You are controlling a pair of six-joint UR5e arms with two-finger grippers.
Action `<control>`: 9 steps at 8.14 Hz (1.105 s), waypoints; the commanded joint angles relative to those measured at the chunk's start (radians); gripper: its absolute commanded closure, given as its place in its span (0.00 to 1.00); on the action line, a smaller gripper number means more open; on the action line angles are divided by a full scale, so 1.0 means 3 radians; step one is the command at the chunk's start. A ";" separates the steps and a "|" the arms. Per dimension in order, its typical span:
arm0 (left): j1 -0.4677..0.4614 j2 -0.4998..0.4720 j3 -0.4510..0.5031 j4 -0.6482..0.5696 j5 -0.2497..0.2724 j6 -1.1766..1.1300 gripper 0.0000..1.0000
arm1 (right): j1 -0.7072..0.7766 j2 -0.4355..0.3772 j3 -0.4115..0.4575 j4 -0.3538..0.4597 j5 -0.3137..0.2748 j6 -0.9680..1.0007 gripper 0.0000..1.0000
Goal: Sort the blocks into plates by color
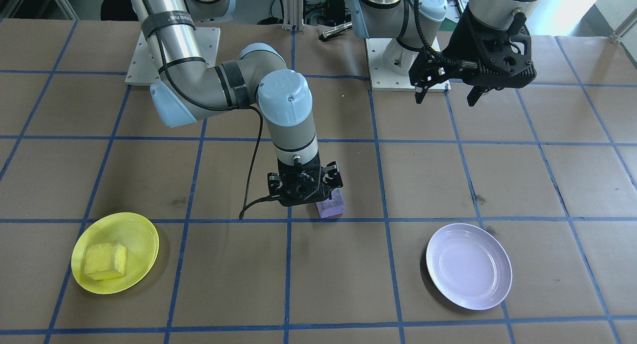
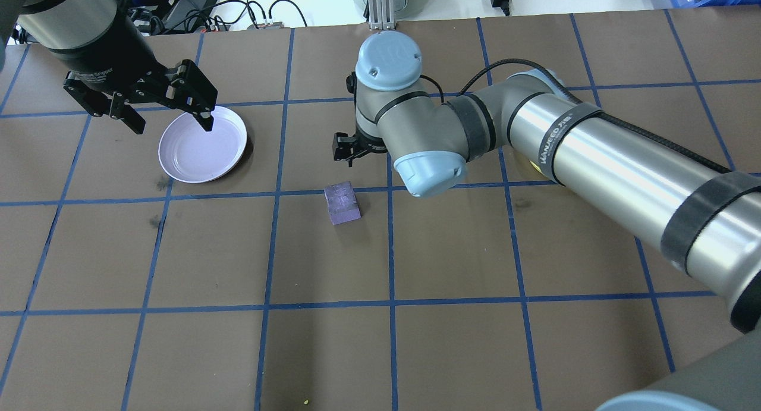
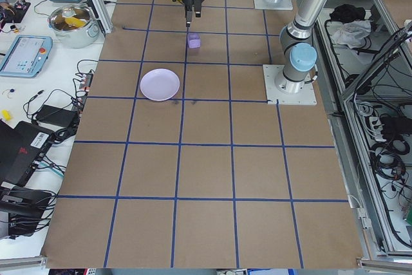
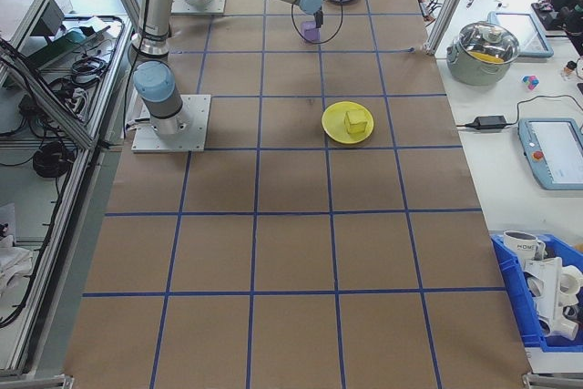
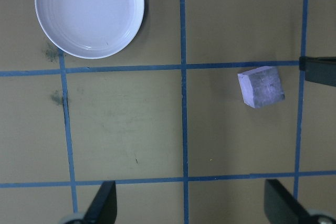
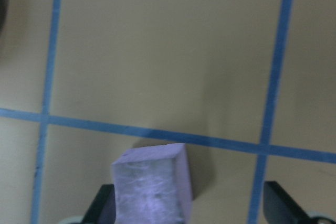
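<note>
Two plates sit on the table: yellow plate (image 1: 115, 253) holding one yellow block (image 1: 105, 261), lavender plate (image 1: 469, 266) bare. One purple block (image 1: 330, 204) lies under the spread right claw (image 1: 304, 187); left claw (image 1: 448, 92) spread too.

Yellow block (image 1: 105, 261) in yellow plate (image 1: 137, 233); purple block (image 2: 342, 202) on table; lavender plate (image 2: 228, 154) empty.

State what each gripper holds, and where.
Nothing. The left gripper and right gripper are open; the purple block lies on the table.
</note>
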 commanded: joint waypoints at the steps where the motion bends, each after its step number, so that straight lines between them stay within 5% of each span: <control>1: -0.0010 -0.0125 -0.0002 0.0368 -0.0054 -0.0648 0.00 | -0.0465 -0.0268 -0.0005 0.0236 -0.0275 -0.0636 0.00; 4: -0.0244 -0.0610 0.0049 0.0878 -0.0288 -0.1428 0.00 | -0.0993 -0.0702 -0.0005 0.0910 -0.0306 -0.1160 0.00; 9: -0.0664 -0.1103 -0.0118 0.1381 -0.0187 -0.1034 0.00 | -0.1097 -0.1332 0.0010 0.2102 -0.0372 -0.1171 0.00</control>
